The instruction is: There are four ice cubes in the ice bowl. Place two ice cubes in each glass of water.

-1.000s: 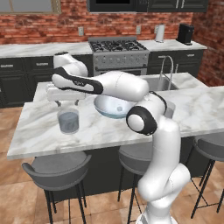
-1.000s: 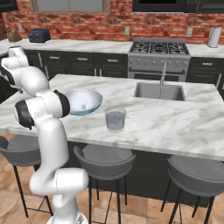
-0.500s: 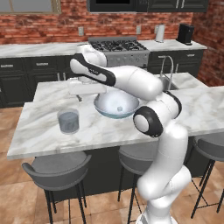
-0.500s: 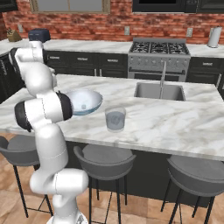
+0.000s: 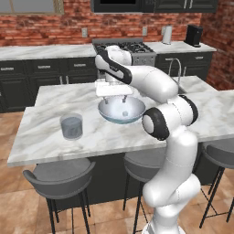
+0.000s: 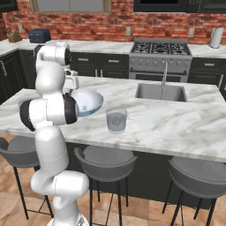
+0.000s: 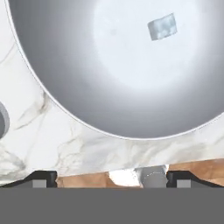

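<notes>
1. Counter (image 5: 41, 132): marble island carrying bowl and glass, all within reach of the arm.
2. Ice bowl (image 5: 121, 110): wide and shallow, at the counter's middle, directly beneath the gripper (image 5: 114, 98), presumably for a straight descent.
3. Glass of water (image 5: 71, 126): upright, well apart from the bowl toward the counter's front edge; cubes inside impossible to make out.
4. Gripper: wide open, empty, hanging above the bowl.
5. Ice cube (image 7: 162, 26): lone one visible, loose on the bowl's floor, off the gripper's centreline.
</notes>
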